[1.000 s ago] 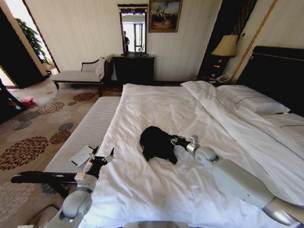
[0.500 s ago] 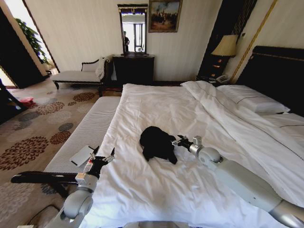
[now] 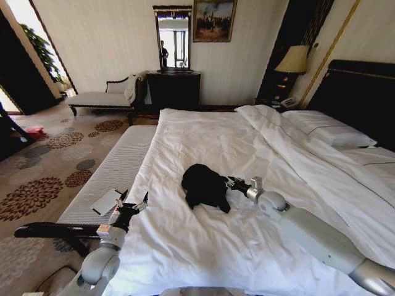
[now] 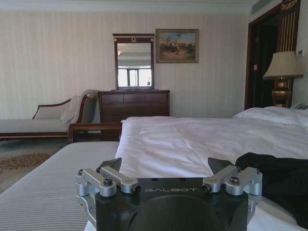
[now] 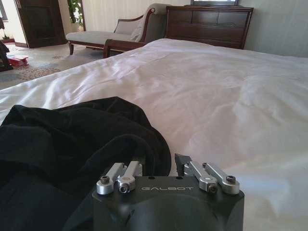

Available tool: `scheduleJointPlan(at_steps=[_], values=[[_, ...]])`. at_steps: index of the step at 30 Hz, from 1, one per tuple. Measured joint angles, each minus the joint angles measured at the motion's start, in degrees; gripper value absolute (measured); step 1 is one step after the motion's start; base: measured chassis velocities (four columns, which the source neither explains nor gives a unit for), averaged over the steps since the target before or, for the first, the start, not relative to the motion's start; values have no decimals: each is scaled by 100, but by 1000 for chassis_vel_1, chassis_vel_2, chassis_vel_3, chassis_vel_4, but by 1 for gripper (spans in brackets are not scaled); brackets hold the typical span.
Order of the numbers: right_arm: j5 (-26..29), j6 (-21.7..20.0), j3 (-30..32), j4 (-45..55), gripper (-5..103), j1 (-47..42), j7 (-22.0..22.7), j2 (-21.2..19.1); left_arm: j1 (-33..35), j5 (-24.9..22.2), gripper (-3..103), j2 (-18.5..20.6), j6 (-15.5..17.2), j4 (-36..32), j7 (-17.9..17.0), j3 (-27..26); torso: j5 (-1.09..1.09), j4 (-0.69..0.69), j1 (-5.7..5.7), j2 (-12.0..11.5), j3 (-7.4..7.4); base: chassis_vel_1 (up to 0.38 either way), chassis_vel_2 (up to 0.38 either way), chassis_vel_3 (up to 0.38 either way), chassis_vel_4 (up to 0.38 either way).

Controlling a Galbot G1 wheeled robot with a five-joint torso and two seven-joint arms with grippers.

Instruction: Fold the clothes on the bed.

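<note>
The clothes are a small black crumpled heap in the middle of the bed, on its white duvet. My right gripper rests low on the duvet at the heap's right edge. In the right wrist view this gripper is open, one finger in front of the black fabric and the other finger on the white duvet. My left gripper hangs open at the bed's left side, well short of the clothes. The left wrist view shows that gripper empty, with the clothes farther off.
A striped grey bench runs along the bed's left side with a flat white object on it. Pillows and the dark headboard are at the right. A chaise, dresser and lamp line the far wall.
My right gripper has drawn back slightly to the right along the duvet, from against the clothes to their edge. The clothes and the left arm have not moved.
</note>
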Motion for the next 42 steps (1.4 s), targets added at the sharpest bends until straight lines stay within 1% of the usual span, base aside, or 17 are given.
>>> scheduleJointPlan(at_steps=[2,4,6,7,8,10,11,13,15,17,18,23,28,31,33,36,42], values=[[-5,9,39,19,22,-53,-6,-24,-120,1,100,99,58,72,-10,118,0,0,0,0,0,0,0,0,0],[-2,10,48,37,22,-66,-6,-32,-196,10,100,156,85,101,-11,152,-1,0,0,0,0,0,0,0,0],[33,11,67,82,12,-91,7,-55,-524,-23,100,526,181,202,-6,273,-2,1,0,0,0,0,0,0,0],[33,11,67,82,12,-91,7,-55,-524,-23,100,526,181,202,-6,273,-2,1,0,0,0,0,0,0,0],[40,11,70,87,6,-95,13,-60,-650,-73,100,694,207,232,4,325,-2,0,0,0,0,0,0,0,0],[55,12,83,89,1,-95,26,-62,-1194,-278,100,1378,269,378,106,574,0,-2,0,0,0,0,0,0,0],[61,12,87,90,1,-94,30,-55,-1517,-398,100,1659,299,467,150,733,0,-2,0,0,1,0,0,0,0],[62,12,89,89,1,-94,35,-49,-1714,-467,100,1792,313,520,178,844,0,0,0,0,1,0,0,0,0],[63,12,98,89,0,-98,49,-17,-2503,-777,100,2165,347,752,305,1416,0,-2,0,0,1,0,0,0,0],[63,12,120,88,0,-116,64,8,-3021,-1022,100,2314,340,919,394,1897,-1,-2,1,0,1,0,0,0,0],[63,12,120,88,0,-116,64,8,-3021,-1022,100,2314,340,919,394,1897,-1,-2,1,0,1,0,0,0,0],[67,4,146,98,0,-133,112,39,-3846,-1512,100,2694,400,1058,719,2984,0,0,0,0,1,0,0,0,0],[76,1,65,43,0,-10,113,89,-4118,-1304,100,2827,464,1178,885,3386,-1,-1,0,0,0,0,0,0,0],[107,-2,-155,-41,0,222,113,213,-4529,-752,100,2859,438,1464,967,3864,0,3,0,0,1,0,0,0,0],[108,-2,-176,-50,0,240,113,232,-4705,-655,100,2843,413,1568,971,4060,1,4,0,0,0,0,0,0,0],[109,-3,-195,-58,0,243,116,287,-5458,-505,101,2657,371,1973,993,4819,-2,-2,0,0,1,0,0,0,0],[73,-4,-209,-76,0,251,118,315,-6055,-465,99,2371,318,2341,995,5436,1,-2,0,-1,0,0,0,0,0]])
